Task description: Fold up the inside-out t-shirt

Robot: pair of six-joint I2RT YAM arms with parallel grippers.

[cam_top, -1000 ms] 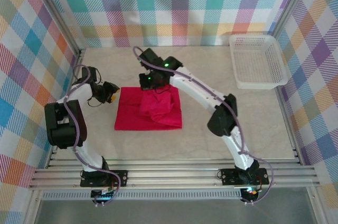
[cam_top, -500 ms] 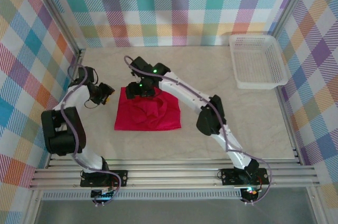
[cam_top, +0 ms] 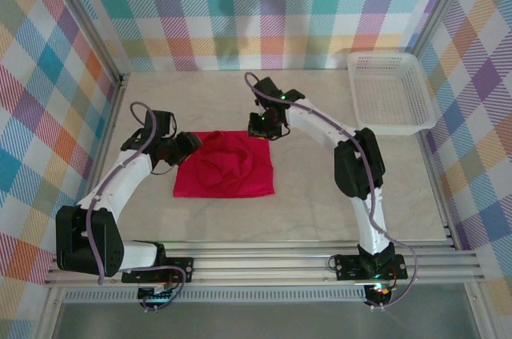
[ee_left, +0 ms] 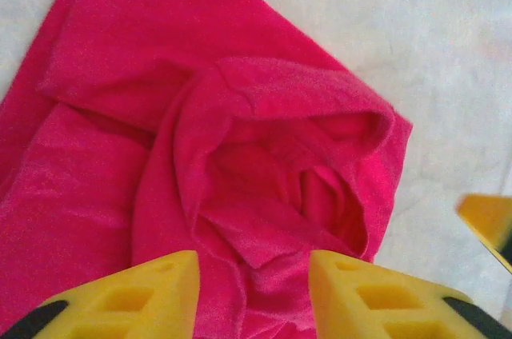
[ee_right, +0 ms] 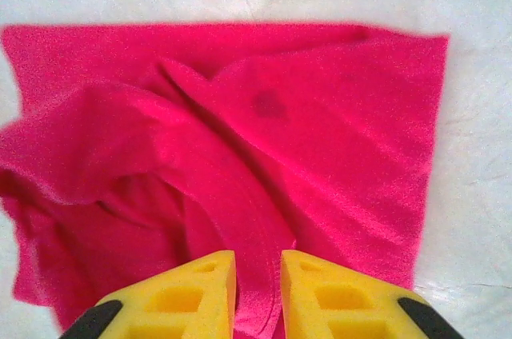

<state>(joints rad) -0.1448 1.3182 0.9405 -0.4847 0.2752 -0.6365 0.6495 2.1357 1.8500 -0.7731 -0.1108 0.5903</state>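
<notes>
The inside-out t-shirt (cam_top: 228, 169) is a bright red, roughly square folded pile in the middle of the table, with a rumpled hump at its centre. My left gripper (cam_top: 190, 146) hangs over its far left corner. In the left wrist view that gripper (ee_left: 254, 275) is open, with crumpled t-shirt (ee_left: 264, 187) folds below the gap. My right gripper (cam_top: 258, 130) sits at the far right corner. In the right wrist view it (ee_right: 258, 271) is nearly closed, empty, above a ridge of the t-shirt (ee_right: 336, 131).
A white mesh basket (cam_top: 390, 128) stands at the back right. Pale tabletop (cam_top: 336, 187) lies bare to the right of and in front of the shirt. Checked walls close in the left, back and right sides. A blurred yellow fingertip (ee_left: 488, 219) shows past the shirt's edge.
The right gripper dropped the raised bunch, opened, moved right to the far right corner and closed again. The left arm swung in to the shirt's far left corner. The shirt lies flatter.
</notes>
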